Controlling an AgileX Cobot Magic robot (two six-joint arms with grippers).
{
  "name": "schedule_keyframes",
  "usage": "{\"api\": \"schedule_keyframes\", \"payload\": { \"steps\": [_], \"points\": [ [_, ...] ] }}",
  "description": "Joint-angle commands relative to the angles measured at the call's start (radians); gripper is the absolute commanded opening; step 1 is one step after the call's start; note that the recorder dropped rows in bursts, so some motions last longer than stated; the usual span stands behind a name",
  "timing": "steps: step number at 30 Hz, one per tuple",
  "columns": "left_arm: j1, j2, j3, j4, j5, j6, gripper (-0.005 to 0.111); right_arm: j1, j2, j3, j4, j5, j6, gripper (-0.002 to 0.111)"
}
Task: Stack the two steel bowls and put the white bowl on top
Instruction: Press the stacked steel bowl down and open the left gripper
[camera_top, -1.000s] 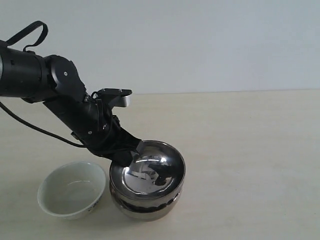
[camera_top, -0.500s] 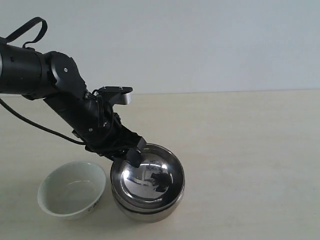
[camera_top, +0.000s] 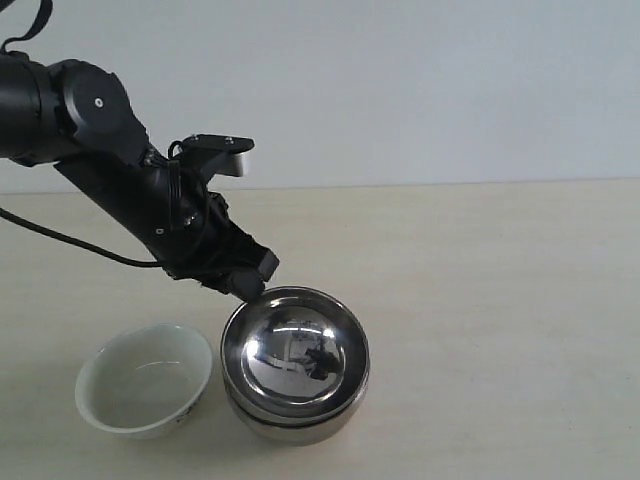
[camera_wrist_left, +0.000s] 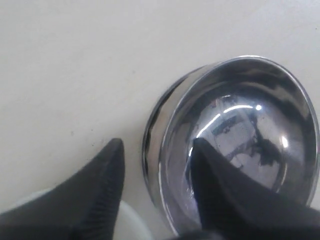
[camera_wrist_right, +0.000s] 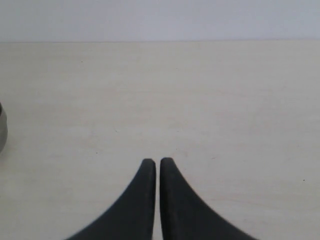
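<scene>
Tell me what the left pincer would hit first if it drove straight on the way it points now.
Most likely the near rim of the stacked steel bowls: the open left pincer lines up astride it, one finger toward the inside, one outside. Its height above the rim is unclear.

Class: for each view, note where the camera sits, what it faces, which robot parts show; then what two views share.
Exterior: off the arms, looking down at the pale table; left arm and left end effector show.
Left wrist: arm-mounted, facing the stacked shiny steel bowls; open fingers show.
Right wrist: arm-mounted, facing across table; shut right end effector shows.
Shared by exterior and left wrist: those bowls.
</scene>
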Motion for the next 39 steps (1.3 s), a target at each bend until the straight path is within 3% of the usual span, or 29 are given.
{"api": "schedule_keyframes", "payload": {
  "steps": [1, 3, 24, 39],
  "points": [
    [0.004, -0.012, -0.006, 0.035, 0.022, -0.017, 0.013, -0.008, -0.005, -0.001, -0.007, -0.006, 0.0, 0.0],
    [0.004, -0.011, -0.006, 0.035, 0.022, -0.017, 0.004, -0.008, -0.005, -0.001, -0.007, -0.006, 0.0, 0.0],
    [0.004, 0.049, -0.006, 0.032, 0.023, -0.027, 0.004, -0.008, -0.005, -0.001, -0.007, -0.006, 0.0, 0.0],
    [0.004, 0.035, -0.006, 0.024, 0.125, -0.039, 0.004, -0.008, -0.005, -0.001, -0.007, -0.006, 0.0, 0.0]
  ]
}}
